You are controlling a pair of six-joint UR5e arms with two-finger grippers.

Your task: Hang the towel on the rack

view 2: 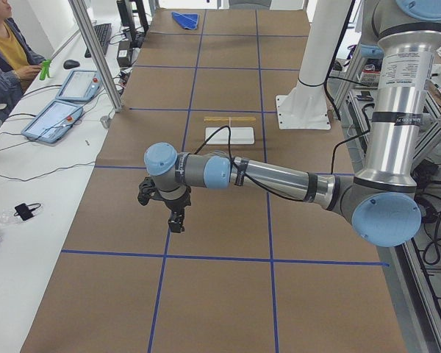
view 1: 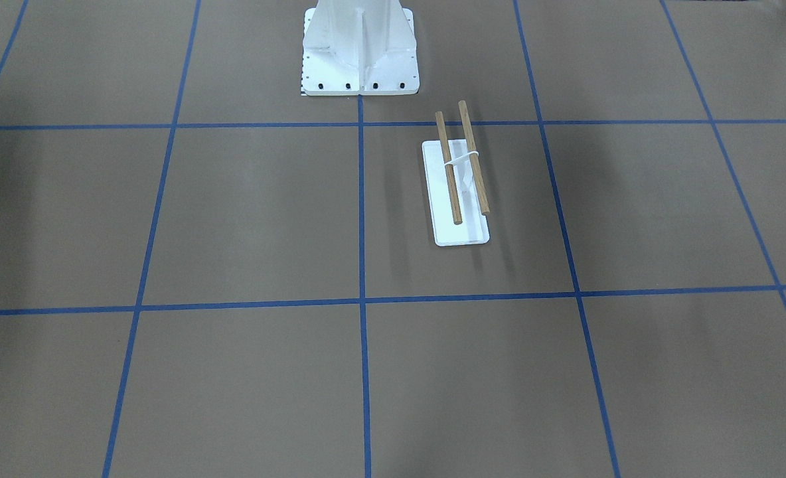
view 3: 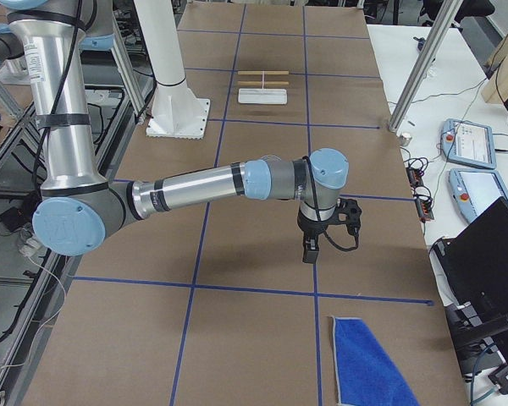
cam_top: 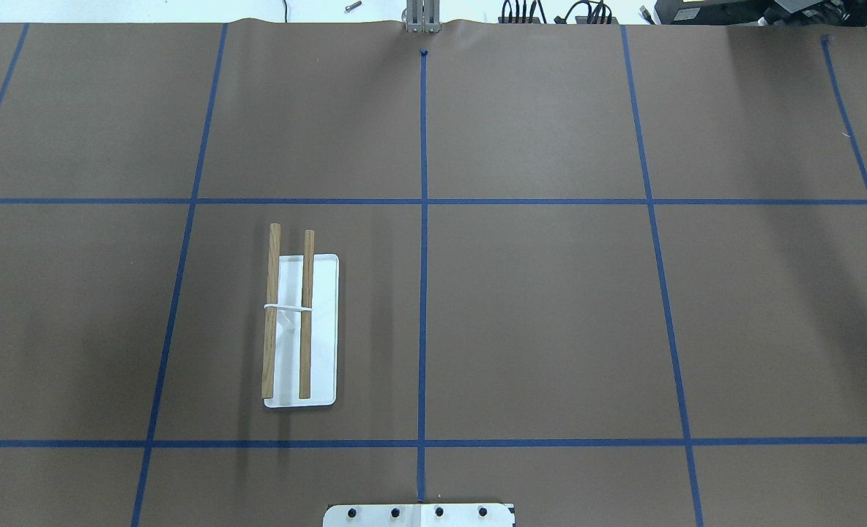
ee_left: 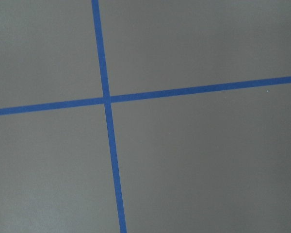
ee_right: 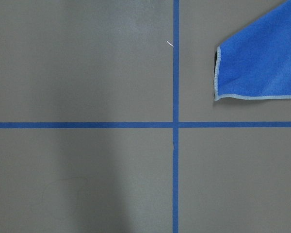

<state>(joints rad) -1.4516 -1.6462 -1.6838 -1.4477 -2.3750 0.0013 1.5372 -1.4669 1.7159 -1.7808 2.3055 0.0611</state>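
Note:
The towel [view 3: 364, 365] is a royal-blue cloth with a thin pale edge. It lies flat at the table's right end and shows in the right wrist view [ee_right: 262, 63] and, far off, in the exterior left view [view 2: 185, 18]. The rack [cam_top: 287, 315] has a white base and two wooden rods and stands on the robot's left half [view 1: 463, 162]. My right gripper [view 3: 309, 252] hangs above the table, short of the towel. My left gripper [view 2: 175, 218] hangs above bare table near the left end. Both are wide open.
The robot's white pedestal [view 1: 360, 46] stands at the table's near-middle edge. Blue tape lines [cam_top: 423, 219] grid the brown table. A side desk holds tablets [view 3: 470, 139], and an operator [view 2: 7, 51] sits at the same desk.

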